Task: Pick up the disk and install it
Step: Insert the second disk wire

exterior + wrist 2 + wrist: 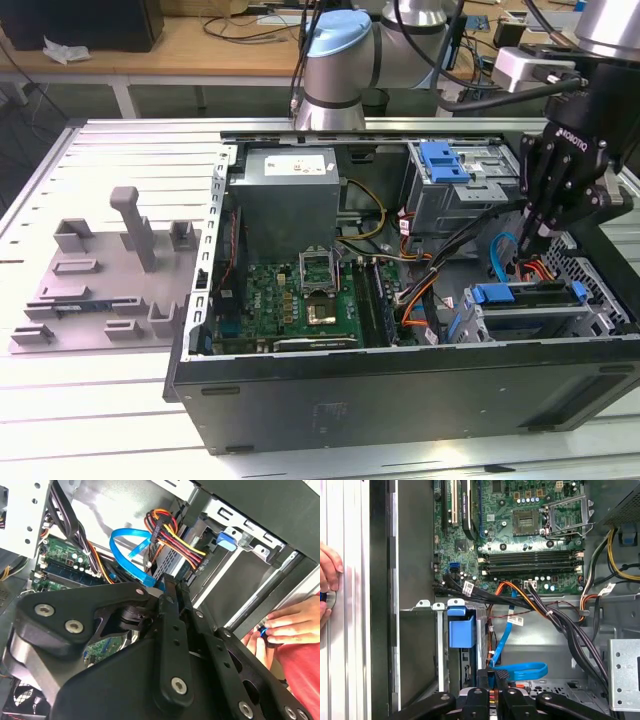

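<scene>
Disk (172, 560) sits cabled in its cramped bay (530, 312), narrow jaws closed on its cable plug.

The gripper (541, 240) is showing matt black metal links with bright steel screw heads, plain in both wrist views (170, 630). The case (400, 385) is looking like dark, satin-painted sheet metal, sitting on a table (100, 400) of pale, ribbed aluminium. The motherboard (520, 525) is gleaming green and glossy. The cage (420, 645) is showing bare grey metal, dull and smooth, with a latch (461, 630) of blue matt plastic. The flat cable (127, 550) is shining as glossy blue plastic. The arm's joint (335, 70) is looking like smooth silver metal under a pale blue plastic cap.
</scene>
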Tool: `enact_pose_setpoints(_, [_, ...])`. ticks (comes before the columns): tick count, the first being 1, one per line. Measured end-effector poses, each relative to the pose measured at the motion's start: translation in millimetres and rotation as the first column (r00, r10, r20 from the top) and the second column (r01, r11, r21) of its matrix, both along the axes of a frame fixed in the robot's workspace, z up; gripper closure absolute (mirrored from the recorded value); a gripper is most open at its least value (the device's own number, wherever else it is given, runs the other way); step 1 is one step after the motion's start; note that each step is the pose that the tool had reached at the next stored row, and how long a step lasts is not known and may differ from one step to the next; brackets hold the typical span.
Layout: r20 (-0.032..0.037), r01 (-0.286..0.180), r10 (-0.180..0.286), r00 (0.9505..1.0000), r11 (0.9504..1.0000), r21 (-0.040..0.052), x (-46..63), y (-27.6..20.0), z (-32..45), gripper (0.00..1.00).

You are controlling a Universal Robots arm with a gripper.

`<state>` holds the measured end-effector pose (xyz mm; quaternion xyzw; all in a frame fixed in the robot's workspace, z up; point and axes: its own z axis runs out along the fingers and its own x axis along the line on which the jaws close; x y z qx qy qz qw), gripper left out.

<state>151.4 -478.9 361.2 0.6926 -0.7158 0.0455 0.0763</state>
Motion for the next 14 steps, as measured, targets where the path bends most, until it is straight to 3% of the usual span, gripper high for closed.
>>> enact_pose_setpoints(11, [-0.0001,0.000,0.000,1.0000,1.0000,0.0000,3.5,-0.1,-0.4,0.83])
enact_pose_setpoints(14, [-0.0002,0.000,0.000,1.0000,1.0000,0.0008,3.7,-4.1,-0.5,0.83])
